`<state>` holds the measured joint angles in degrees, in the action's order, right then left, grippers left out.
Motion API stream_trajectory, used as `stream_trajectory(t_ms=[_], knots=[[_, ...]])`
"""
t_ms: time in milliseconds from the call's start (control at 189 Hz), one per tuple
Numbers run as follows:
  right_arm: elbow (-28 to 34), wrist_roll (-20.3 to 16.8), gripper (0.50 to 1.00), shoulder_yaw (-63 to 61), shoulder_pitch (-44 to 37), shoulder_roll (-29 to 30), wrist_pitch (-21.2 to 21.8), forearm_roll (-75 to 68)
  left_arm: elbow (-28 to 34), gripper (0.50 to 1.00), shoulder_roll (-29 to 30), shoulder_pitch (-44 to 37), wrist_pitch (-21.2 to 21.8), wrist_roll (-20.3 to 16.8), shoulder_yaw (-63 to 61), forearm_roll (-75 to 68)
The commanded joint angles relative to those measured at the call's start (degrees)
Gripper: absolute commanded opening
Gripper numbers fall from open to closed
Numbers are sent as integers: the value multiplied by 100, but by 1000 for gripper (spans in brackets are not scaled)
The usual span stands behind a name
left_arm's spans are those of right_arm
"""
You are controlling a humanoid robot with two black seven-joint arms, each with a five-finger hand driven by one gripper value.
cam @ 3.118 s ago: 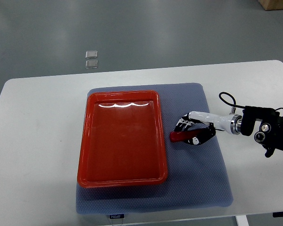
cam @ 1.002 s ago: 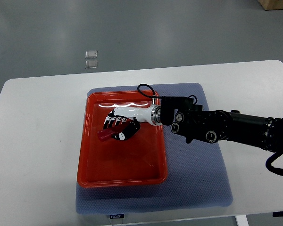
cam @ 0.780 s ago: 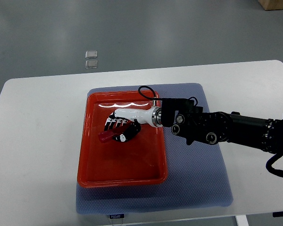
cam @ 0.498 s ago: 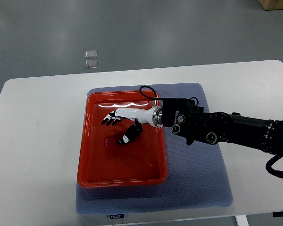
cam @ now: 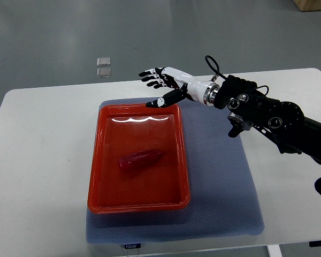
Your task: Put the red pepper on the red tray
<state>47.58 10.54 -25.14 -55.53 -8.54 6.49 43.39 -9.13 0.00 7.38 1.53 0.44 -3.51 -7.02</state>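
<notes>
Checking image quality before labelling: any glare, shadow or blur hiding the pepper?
Top view: a wavy white glare streak lies along the far inner edge of the red tray, clear of the red pepper, which looks sharp with only soft shadow; the open right hand is not blurred.

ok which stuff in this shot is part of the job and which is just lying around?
Part of the job:
- red pepper, lying inside the tray
- red tray
- right hand, open, above the tray's far edge

Just lying around:
- blue mat under the tray
- white table
- two small clear squares on the floor beyond the table
</notes>
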Motion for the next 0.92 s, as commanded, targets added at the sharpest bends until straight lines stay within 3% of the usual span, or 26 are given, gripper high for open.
stream_trajectory(t_ms=[0,111,127,260,461,716,912], knots=[[23,106,860,-1142,552,81,1,-603,-1,1000,0,0,6,0,0,-1],[23,194,860,-1810,886,213,1,-1034,-1,1000,0,0,6,0,0,-1],[14,308,872,-2433,1184,388,10,-1525,-1,1000,0,0,6,0,0,-1],[-3,326,897,-3251,1615,494,36,-2562,-1,1000,0,0,6,0,0,-1],[-83,326,909,-3357,1905,397,54,-3679,-9,1000,0,0,6,0,0,-1],[-355,326,909,-3445,2002,283,643,-3750,-18,1000,0,0,-3,0,9,-1],[-461,326,911,-3445,2020,292,704,-3750,-18,1000,0,0,-3,0,9,-1]])
